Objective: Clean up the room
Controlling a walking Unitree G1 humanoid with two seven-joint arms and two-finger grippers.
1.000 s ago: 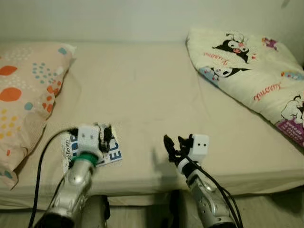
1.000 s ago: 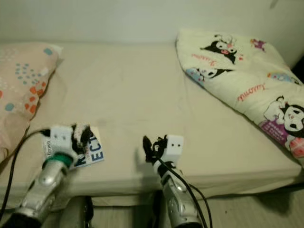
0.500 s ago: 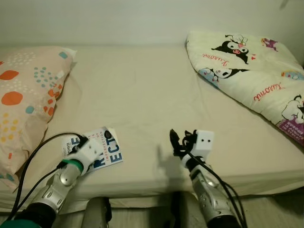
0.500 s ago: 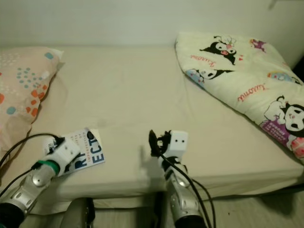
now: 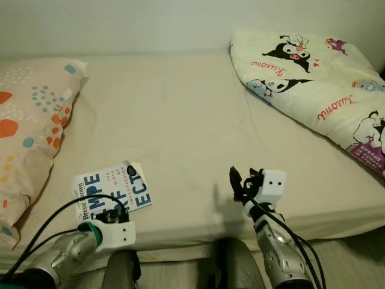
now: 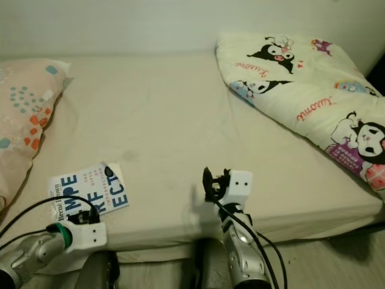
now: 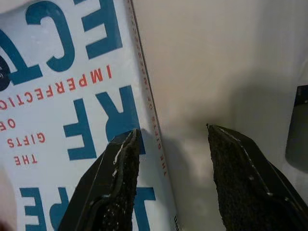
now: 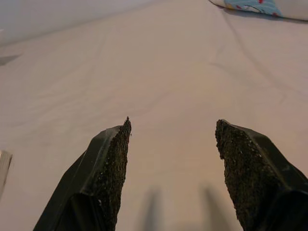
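White and blue, the book [image 5: 109, 190] lies flat near the front edge of the bed [image 5: 180, 120], between the pillow [image 5: 27, 126] and the right gripper [image 8: 171, 139]. The left gripper [image 7: 171, 139] hangs fingers apart over the book's edge, apparently just clear of it. The right gripper is likewise spread, empty, above bare sheet.

One bed [image 5: 180, 120] with a beige sheet is seen across the scene. One book [image 5: 109, 189] with blue lettering is counted near the left front edge of the mattress. One pillow [image 5: 27, 120] with orange and blue dots is found at the far left. One cartoon-printed quilt [image 5: 313, 84] is counted at the far right. Two grippers are counted: the left gripper [image 7: 168, 185] near the book, and the right gripper [image 8: 172, 168] near the front middle.
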